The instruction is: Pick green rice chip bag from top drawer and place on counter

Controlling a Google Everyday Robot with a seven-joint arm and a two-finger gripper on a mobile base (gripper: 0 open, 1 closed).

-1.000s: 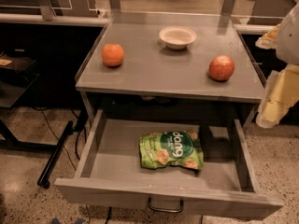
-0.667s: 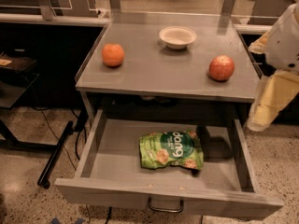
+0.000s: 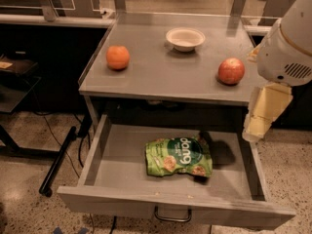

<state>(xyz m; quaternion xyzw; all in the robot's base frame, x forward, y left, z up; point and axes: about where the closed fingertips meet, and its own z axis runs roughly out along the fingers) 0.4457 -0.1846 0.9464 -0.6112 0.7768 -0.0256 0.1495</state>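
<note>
The green rice chip bag (image 3: 179, 156) lies flat in the middle of the open top drawer (image 3: 117, 169), logo up, a little right of centre. The drawer's dark metal handle (image 3: 173, 215) shows on its front. The counter (image 3: 161, 69) is the grey table top directly above the drawer. My gripper (image 3: 254, 129) hangs at the right, cream-coloured under the white arm housing (image 3: 287, 48), above the drawer's right wall and beside the counter's front right corner. It is up and to the right of the bag, not touching it.
On the counter stand an orange (image 3: 118, 57) at the left, a white bowl (image 3: 185, 38) at the back middle and a red apple (image 3: 231, 71) at the right. A dark desk (image 3: 19, 67) and black bar (image 3: 58, 162) are on the left.
My arm and gripper have moved left, in from the right edge toward the drawer's right side. The bag, fruits and bowl have not moved.
</note>
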